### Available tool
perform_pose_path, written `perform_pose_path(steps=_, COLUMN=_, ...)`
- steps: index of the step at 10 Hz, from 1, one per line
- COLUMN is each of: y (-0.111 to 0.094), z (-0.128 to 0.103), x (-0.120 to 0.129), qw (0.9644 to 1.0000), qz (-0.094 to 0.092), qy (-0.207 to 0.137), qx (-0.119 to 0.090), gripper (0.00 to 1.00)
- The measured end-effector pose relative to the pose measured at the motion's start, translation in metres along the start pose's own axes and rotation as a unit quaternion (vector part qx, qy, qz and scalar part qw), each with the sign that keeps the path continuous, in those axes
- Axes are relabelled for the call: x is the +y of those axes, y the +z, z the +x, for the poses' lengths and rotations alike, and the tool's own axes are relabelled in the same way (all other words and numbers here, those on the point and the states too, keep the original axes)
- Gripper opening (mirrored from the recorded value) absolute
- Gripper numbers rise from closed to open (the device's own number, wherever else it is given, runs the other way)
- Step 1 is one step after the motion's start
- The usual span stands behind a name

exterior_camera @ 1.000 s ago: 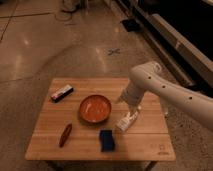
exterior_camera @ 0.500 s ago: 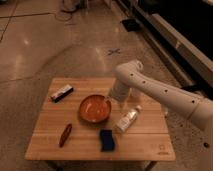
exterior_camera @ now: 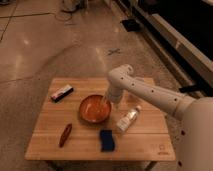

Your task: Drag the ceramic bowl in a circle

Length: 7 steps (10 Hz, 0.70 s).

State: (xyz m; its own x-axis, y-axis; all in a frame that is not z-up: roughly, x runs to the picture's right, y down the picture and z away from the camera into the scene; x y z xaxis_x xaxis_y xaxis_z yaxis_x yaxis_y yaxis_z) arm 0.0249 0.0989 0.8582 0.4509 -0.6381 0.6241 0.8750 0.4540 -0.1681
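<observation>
Where the white arm (exterior_camera: 150, 95) bends down over the wooden tabletop (exterior_camera: 145, 147), you find the end effector (exterior_camera: 106, 103) lowered at the right inner side of the ceramic bowl (exterior_camera: 92, 110). It is partly open, not clenched on the rim. The bowl stands upright near the middle of the tabletop, with its orange inside showing. A clear bottle (exterior_camera: 128, 119) lies on its side near it on the right, and a blue sponge (exterior_camera: 106, 140) lies in front of it. A long red-brown object (exterior_camera: 65, 135) lies at the front left, and a small dark packet (exterior_camera: 62, 92) at the back left, apart from the bowl.
</observation>
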Motion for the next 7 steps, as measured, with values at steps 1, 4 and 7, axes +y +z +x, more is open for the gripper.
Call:
perform_pose_path(steps=1, y=0.008, z=0.002, x=0.002, qw=1.0000, qz=-0.007, qy=0.002, qx=0.000, gripper=0.65)
perform_pose_path(steps=4, y=0.023, z=0.005, x=0.008, qw=0.9997, qz=-0.023, qy=0.004, qx=0.001, gripper=0.63)
perform_pose_path(steps=7, y=0.031, z=-0.001, x=0.019, qw=0.9992, qz=-0.039, qy=0.001, qx=-0.004, gripper=0.33)
